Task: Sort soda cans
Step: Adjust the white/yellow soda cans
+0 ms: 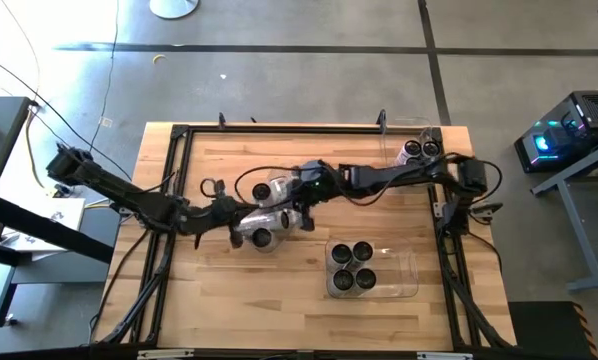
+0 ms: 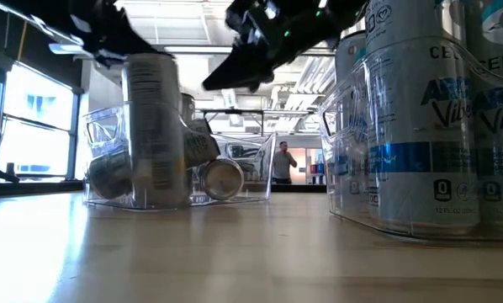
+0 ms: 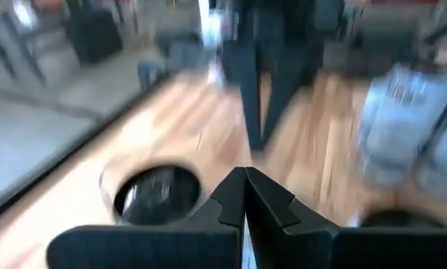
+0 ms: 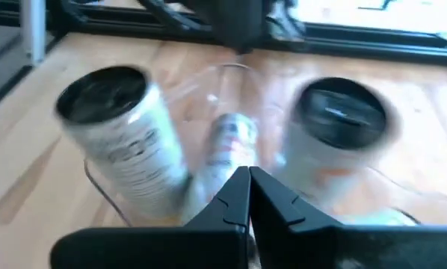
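Over the middle of the wooden table (image 1: pixel 219 300), I am hovering both dark grippers, the left (image 1: pixel 241 222) and the right (image 1: pixel 297 192), pinched shut and holding nothing, above the clear plastic bin (image 2: pixel 102 126) of slim silver-white soda cans (image 1: pixel 261 238). Smooth round cans are lying tumbled there; I judge closed fingertips could knock upright ones over or slip off.

We've got high cam straight down; low cam level across the table (image 1: pixel 229 330); wrist cams close above cans (image 4: pixel 119 127), shared w/ high.

Both pincers (image 3: pixel 244 196) (image 4: pixel 249 196) closed, mid-table.
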Robot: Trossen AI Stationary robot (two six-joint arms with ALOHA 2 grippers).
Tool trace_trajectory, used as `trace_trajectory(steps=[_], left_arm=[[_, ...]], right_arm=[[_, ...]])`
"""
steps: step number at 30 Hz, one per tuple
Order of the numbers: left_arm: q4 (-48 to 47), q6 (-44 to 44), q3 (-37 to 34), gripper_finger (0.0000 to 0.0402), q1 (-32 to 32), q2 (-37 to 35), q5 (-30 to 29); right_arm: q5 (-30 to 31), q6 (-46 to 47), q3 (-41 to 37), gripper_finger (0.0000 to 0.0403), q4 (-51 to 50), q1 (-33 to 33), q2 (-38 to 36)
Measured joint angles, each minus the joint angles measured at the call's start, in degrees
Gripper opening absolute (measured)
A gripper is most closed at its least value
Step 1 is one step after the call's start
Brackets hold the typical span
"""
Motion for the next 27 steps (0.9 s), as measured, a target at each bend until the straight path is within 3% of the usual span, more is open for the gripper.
trace_trajectory(steps=[3,6,12,20,27], left_arm=[[-18.18,-10.42,5.18,0.0000,-1.61,0.10,-0.09],[-32.96,-22.89,8.83,0.0000,-3.44,0.92,0.14],[-49.79,-46.09,9.04,0.0000,-8.35,1.41,1.51],[-49.69,-60.66,6.48,0.0000,-14.06,3.20,2.87],[-49.32,-67.33,5.78,0.0000,-17.39,6.02,-1.79]], right_arm=[[3.02,0.25,0.17,0.0004,-6.61,-0.49,-2.97],[2.18,0.40,0.13,0.0028,-12.71,-0.71,-3.49],[-2.85,-2.93,-1.62,0.0136,-13.74,0.01,-0.93],[-3.44,-4.48,-1.59,0.0283,-11.80,-0.81,-0.13],[-6.44,-1.46,-1.61,0.0312,-4.80,-0.57,4.25]])
